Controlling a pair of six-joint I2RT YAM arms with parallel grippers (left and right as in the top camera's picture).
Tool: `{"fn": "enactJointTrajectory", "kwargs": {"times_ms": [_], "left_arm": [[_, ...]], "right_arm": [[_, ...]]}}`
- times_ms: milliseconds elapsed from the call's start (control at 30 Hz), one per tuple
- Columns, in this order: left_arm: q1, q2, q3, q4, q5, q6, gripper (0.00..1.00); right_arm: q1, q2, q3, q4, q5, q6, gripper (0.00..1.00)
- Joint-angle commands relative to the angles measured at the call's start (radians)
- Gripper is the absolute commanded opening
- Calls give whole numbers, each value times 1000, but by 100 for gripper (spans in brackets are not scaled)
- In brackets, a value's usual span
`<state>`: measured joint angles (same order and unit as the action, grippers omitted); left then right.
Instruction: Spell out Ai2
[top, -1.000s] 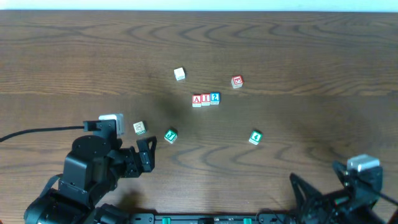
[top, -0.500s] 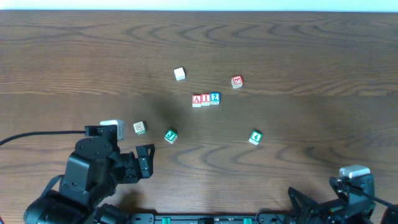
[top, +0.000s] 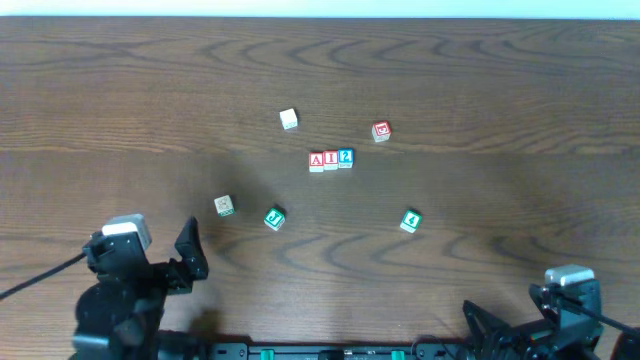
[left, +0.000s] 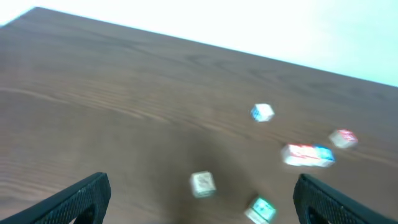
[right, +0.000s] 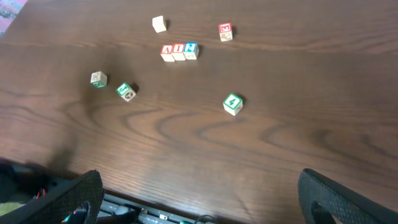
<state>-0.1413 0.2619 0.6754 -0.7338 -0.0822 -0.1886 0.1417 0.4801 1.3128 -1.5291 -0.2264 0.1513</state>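
Three blocks stand in a touching row mid-table: a red A block (top: 317, 161), a red I block (top: 331, 160) and a blue 2 block (top: 345, 158). The row also shows in the right wrist view (right: 178, 51) and, blurred, in the left wrist view (left: 308, 155). My left gripper (top: 190, 255) is open and empty at the front left, back from the blocks. My right gripper (right: 199, 199) is open and empty at the front right edge.
Loose blocks lie around: a white one (top: 289, 120), a red one (top: 381, 131), a pale one (top: 224, 206), a green one (top: 274, 218) and a green 4 block (top: 410, 221). The table's front edge has a rail (top: 330, 350).
My left arm has pulled back toward the front left, away from the pale and green blocks. My right arm has drawn back slightly. The blocks have not moved.
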Motion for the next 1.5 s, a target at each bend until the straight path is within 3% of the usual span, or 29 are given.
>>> {"fn": "enactJointTrajectory", "kwargs": {"times_ms": [0,233,533,1467], "left_arm": [[43,-55,-134,60,-8,63,96],[73,-137,-386,224,2,62,95],[74,-246,-508,241,-6,61,95],[76,-257,-538,238,-6,104,95]], "right_arm": [[-6,-2,-2,-2,10,-10,99],[-6,-2,-2,-2,10,-10,99],[-6,-2,-2,-2,10,-10,99],[-6,-2,-2,-2,10,-10,99]]}}
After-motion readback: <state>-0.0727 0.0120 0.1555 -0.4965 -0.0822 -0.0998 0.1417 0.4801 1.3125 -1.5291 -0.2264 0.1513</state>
